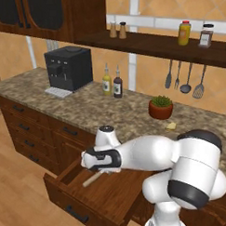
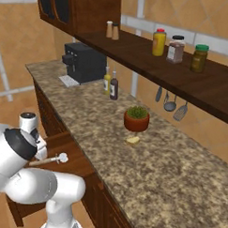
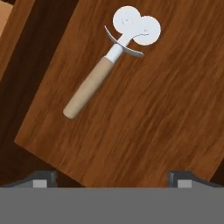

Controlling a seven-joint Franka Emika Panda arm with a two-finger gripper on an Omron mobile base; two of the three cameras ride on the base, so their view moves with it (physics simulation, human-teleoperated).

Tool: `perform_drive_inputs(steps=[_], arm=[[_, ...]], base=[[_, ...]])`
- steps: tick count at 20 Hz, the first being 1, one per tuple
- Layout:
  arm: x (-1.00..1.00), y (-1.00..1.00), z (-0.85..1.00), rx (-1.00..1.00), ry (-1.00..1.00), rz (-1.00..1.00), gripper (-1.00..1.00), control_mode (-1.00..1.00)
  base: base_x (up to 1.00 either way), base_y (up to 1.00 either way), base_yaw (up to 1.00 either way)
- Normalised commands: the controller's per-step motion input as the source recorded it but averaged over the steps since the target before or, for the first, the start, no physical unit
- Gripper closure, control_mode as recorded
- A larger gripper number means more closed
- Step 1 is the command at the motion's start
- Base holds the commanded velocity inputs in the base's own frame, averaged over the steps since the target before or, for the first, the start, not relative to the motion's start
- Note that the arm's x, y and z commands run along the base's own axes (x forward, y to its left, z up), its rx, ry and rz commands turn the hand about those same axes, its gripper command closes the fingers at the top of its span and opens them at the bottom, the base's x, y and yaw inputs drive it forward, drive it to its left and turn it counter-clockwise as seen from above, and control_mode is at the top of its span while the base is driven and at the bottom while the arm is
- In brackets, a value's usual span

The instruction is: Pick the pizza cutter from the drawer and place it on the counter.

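The pizza cutter (image 3: 105, 65) lies flat on the floor of the open drawer (image 3: 144, 127), its tan wooden handle slanting down-left and its pale round head at the upper right. My gripper (image 3: 112, 179) hovers above it, open, fingertips (image 3: 43, 178) spread wide with nothing between them. From the left base view, the hand (image 1: 104, 170) hangs over the pulled-out drawer (image 1: 109, 199), and the cutter's handle (image 1: 92, 180) pokes out beneath it. The right base view shows the pizza cutter (image 2: 52, 160) beside my arm. The granite counter (image 1: 110, 110) runs behind the drawer.
On the counter stand a black coffee machine (image 1: 68, 69), two bottles (image 1: 112, 82), a potted plant (image 1: 160, 107) and a small yellow piece (image 1: 171, 126). Utensils (image 1: 185, 79) hang under a dark shelf (image 1: 154, 45) holding jars. Narrower stacked drawers (image 1: 22, 130) are at the left.
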Motion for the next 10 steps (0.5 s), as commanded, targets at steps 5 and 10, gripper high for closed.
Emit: perform_drive_inputs(steps=[5, 10], arm=[[0.14, 0.0, -0.27, 0.0, -0.05, -0.01, -1.0, -1.0], [0.32, 0.0, -0.05, 0.0, 0.0, 0.0, -1.0, -1.0]], base=[[0.0, 0.0, 0.0], [0.0, 0.0, 0.0]])
